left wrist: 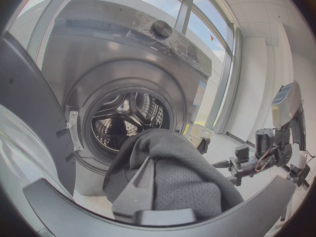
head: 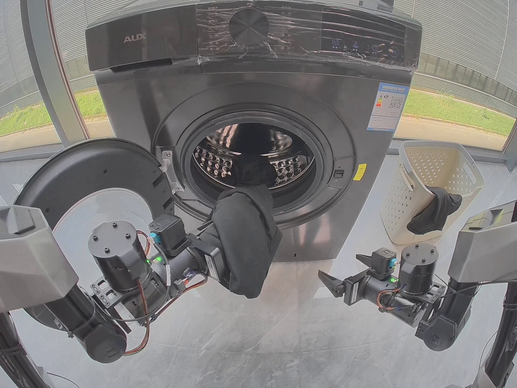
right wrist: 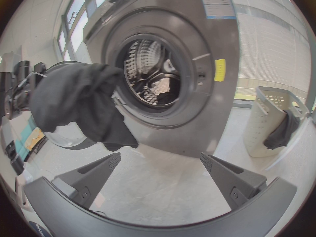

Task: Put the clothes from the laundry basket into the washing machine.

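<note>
Head view: black garment [head: 245, 238] slung over the left gripper [head: 212, 265], hanging at the open mouth of the washing machine [head: 301, 98], not yet inside; another dark garment [head: 435, 211] draped on the laundry basket [head: 431, 168] rim.
Left wrist view: adds the mesh knit and one finger [left wrist: 140, 181] clamped into a bunched fold.
Right wrist view: adds the right gripper [right wrist: 159, 157] spread wide, empty, plus something dark [right wrist: 166, 97] inside the drum [right wrist: 148, 60].
Probably light, limp, snag-prone; best pinched at a thick bunch.
</note>
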